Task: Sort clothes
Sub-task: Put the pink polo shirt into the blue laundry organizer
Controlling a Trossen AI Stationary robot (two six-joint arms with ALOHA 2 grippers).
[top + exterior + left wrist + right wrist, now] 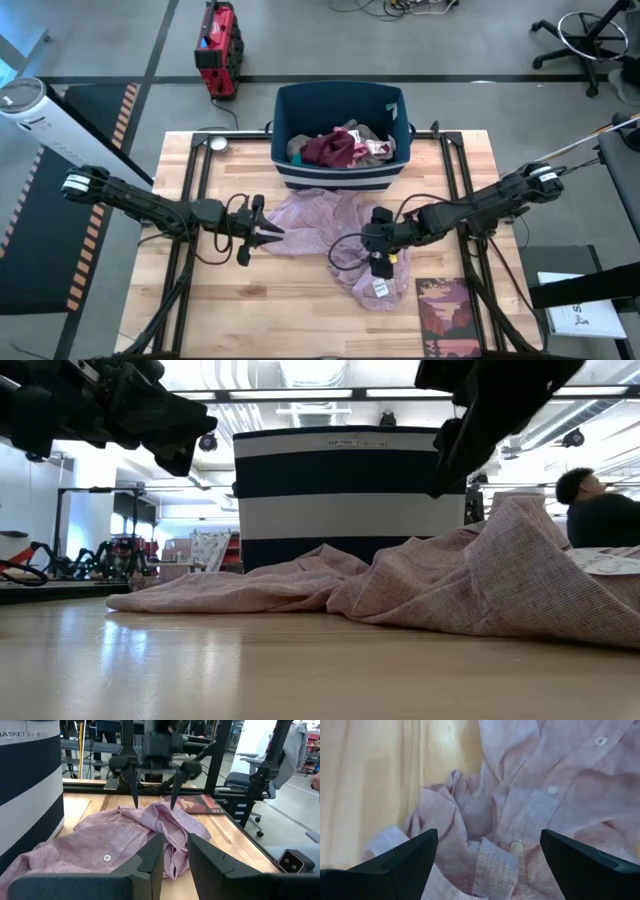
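Observation:
A mauve-pink button shirt (315, 225) lies crumpled on the wooden table in front of the dark blue bin (340, 170). The bin holds maroon (330, 148) and tan (352, 130) clothes. My right gripper (380, 265) points down over the shirt's near right part, its fingers wide open above a raised fold (485, 845). It also shows in the left wrist view (154, 806). My left gripper (278, 232) hangs above the table at the shirt's left edge and points toward the table's right. Its fingers (175, 855) are a narrow gap apart and hold nothing. My right gripper's fingertips (136, 804) are still a little above the shirt's raised fold. They do not touch the cloth. My left gripper touches nothing.
A printed card (447, 305) lies at the table's near right. A white tag (381, 288) shows on the shirt's near end. Black frame rails (195, 190) run along both table sides. A red device (217, 50) stands on the floor behind the table. A person (600, 505) shows beyond the table.

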